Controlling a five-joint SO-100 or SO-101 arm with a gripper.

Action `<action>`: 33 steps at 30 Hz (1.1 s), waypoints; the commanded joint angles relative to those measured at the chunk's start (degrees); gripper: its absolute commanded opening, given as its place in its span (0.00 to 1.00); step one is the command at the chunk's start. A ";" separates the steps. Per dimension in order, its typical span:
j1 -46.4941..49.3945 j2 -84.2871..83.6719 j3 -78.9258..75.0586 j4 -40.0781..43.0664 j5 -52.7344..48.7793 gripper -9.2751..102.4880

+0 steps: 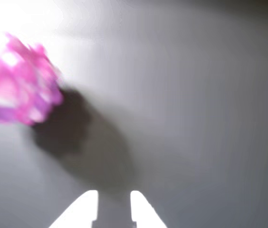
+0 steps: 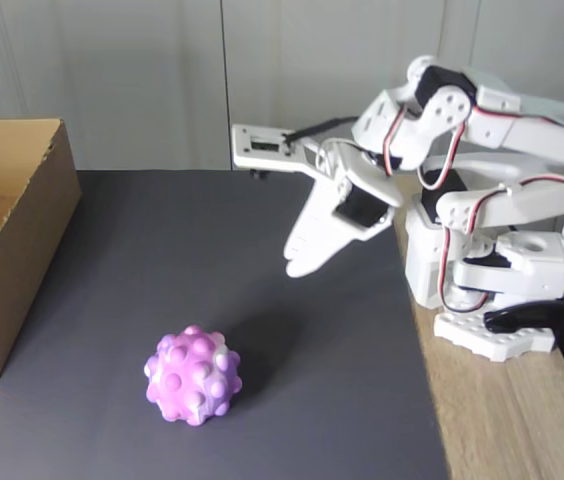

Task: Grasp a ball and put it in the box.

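Here, ball resting on dark grey mat, toward the mat's near edge in the fixed view; pink, purple and white, covered in rounded bumps; shadow cast to its right. In the wrist view, same ball blurred at upper left, brightly lit, dark shadow stretching toward lower centre. Box of plain brown cardboard at the left edge of the fixed view, standing on the mat, open at the top, nothing visible in the part of the interior shown; apart from the ball, to its upper left. Gripper raised over the mid-mat, up and to the right of the ball, clear of it, tips pointing down and left; holding nothing; width of opening not readable from this angle. In the wrist view, gripper entering from the bottom edge as two white fingertips with a narrow gap between them, nothing gripped; ball well off their line, to the left. Arm base white, with red and black wiring, standing on a wooden tabletop just beside the mat's right edge; pale wall panels behind.
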 commanded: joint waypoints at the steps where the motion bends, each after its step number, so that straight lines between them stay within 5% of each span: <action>1: -2.37 -8.70 -8.09 -5.01 -1.41 0.13; 14: -13.18 -36.12 -24.87 -18.46 -5.01 0.12; 33: -13.45 -47.11 -27.69 -24.96 -3.60 0.51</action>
